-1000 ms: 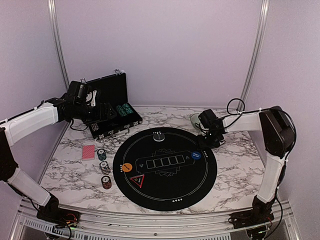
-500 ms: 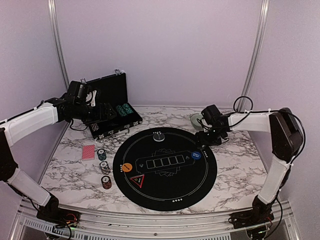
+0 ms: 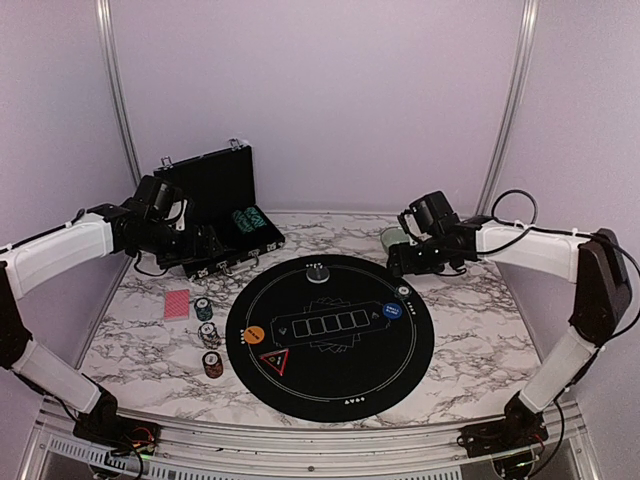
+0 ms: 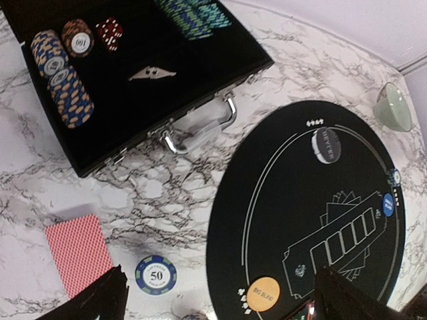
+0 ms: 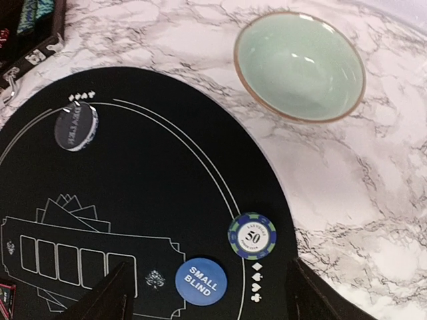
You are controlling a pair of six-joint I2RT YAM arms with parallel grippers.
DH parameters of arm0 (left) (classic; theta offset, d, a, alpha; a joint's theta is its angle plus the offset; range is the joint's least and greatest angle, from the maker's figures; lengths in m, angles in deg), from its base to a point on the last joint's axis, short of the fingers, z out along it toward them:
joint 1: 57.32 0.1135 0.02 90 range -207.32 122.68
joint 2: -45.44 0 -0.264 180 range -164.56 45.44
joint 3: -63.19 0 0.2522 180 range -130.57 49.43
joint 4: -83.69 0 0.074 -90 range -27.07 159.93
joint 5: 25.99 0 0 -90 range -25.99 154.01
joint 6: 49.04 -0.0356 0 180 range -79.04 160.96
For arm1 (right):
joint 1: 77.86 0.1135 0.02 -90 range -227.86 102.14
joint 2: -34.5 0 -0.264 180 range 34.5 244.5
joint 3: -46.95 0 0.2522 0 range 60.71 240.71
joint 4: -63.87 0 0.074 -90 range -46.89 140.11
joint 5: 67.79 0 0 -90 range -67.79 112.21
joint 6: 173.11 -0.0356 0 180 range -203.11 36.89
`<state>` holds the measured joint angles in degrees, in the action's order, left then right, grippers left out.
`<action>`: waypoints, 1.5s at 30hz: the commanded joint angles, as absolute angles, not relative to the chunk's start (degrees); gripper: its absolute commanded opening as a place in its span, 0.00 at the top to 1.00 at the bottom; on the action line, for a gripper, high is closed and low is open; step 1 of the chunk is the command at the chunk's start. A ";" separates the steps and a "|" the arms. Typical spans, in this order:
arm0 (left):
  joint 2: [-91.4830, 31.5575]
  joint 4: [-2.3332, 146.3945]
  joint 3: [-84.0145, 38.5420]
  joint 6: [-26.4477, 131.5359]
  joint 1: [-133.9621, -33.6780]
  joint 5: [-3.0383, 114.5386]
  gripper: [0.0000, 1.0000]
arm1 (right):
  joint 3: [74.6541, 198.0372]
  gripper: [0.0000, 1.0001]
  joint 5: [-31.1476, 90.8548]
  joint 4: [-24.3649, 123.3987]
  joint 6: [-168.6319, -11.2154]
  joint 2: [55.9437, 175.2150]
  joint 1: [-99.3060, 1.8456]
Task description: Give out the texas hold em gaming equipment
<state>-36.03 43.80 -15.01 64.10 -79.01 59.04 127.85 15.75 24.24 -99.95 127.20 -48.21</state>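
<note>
On the round black mat (image 3: pixel 330 385) lie a dark dealer disc (image 3: pixel 318 272), a blue small-blind disc (image 3: pixel 392 311) and an orange big-blind disc (image 3: pixel 254 334). A blue 50 chip (image 5: pixel 252 235) rests at the mat's right rim, beside the small-blind disc (image 5: pixel 201 281). My right gripper (image 5: pixel 209 263) hovers open above them, holding nothing. Left of the mat are pinkish-red cards (image 3: pixel 177 303) and three small chip stacks (image 3: pixel 204 309). My left gripper (image 4: pixel 220 270) hangs open and empty near the case front, above the cards (image 4: pixel 77 252) and a 50 chip (image 4: pixel 156 275).
An open black hard case (image 3: pixel 225 225) with more chips (image 4: pixel 63 83) and dice stands at the back left. A pale green bowl (image 5: pixel 300 65) sits empty behind the mat's right side. A red triangular marker (image 3: pixel 274 360) lies on the mat's near left.
The right gripper has risen and drawn back from the mat's right rim, uncovering the blue chip there. The left gripper has shifted slightly toward the case front.
</note>
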 commanded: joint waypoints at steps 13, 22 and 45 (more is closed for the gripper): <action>-41.93 36.89 -9.71 60.95 -78.74 65.80 0.02 | 126.45 0.26 25.79 37.38 -99.73 120.36 -45.25; -47.66 36.48 -12.62 59.06 -79.06 64.38 0.14 | 124.66 0.26 25.65 38.23 -100.76 119.43 -45.19; -55.15 32.56 -18.10 56.61 -82.40 71.28 0.30 | 122.20 0.26 23.77 38.60 -101.13 117.38 -45.22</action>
<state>-53.91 35.10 -16.24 57.54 -81.94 69.27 122.32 24.61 37.27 -100.61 119.27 -45.80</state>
